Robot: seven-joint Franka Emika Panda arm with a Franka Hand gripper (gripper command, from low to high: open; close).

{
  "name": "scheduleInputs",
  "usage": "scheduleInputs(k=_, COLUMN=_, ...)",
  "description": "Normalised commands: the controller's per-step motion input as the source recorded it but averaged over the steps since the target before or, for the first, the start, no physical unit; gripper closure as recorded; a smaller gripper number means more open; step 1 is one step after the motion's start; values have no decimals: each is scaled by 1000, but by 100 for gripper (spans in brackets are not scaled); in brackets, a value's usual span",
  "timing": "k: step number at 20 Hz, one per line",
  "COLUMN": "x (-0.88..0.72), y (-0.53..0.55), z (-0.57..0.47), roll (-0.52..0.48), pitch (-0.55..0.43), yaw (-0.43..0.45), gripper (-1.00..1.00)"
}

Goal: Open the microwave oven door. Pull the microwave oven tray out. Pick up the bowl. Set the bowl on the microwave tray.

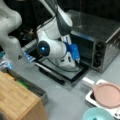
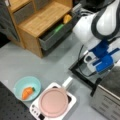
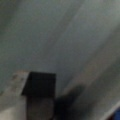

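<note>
The silver microwave oven point(image 1: 100, 32) stands at a front view's right. Its door point(image 1: 65, 72) is open, folded down flat in front of the cavity, and also shows as a dark panel point(image 2: 83, 72). My gripper point(image 1: 77, 64), with blue parts, hangs over the open door at the oven's mouth; its blue body point(image 2: 105, 62) shows too. A dark finger point(image 3: 40, 92) lies close over a pale grey surface; I cannot tell whether that is the tray. The teal bowl point(image 1: 98, 114) point(image 2: 27, 88) sits on the table apart from the gripper, holding a toy carrot point(image 2: 27, 92).
A pink pan point(image 1: 108, 94) point(image 2: 53, 102) lies on a white hot plate point(image 2: 35, 110) next to the bowl. A wooden cabinet point(image 2: 47, 20) with an open drawer point(image 2: 53, 35) holding coloured items stands opposite the oven; its top point(image 1: 15, 100) fills a front view's bottom left.
</note>
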Motion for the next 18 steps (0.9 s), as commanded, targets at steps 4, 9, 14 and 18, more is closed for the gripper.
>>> scheduleInputs(k=4, x=339, y=-48, z=-3, roll=-207, pitch=146, yaw=-255, gripper=100)
scheduleInputs(k=9, x=372, y=-133, z=4, roll=-314, pitch=131, yaw=-274, gripper=100)
scheduleInputs(k=14, x=403, y=-169, z=3, roll=-405, pitch=79, yaw=-262, gripper=100)
scheduleInputs(k=18, x=401, y=-178, z=3, roll=-445, pitch=18, yaw=-193, gripper=100)
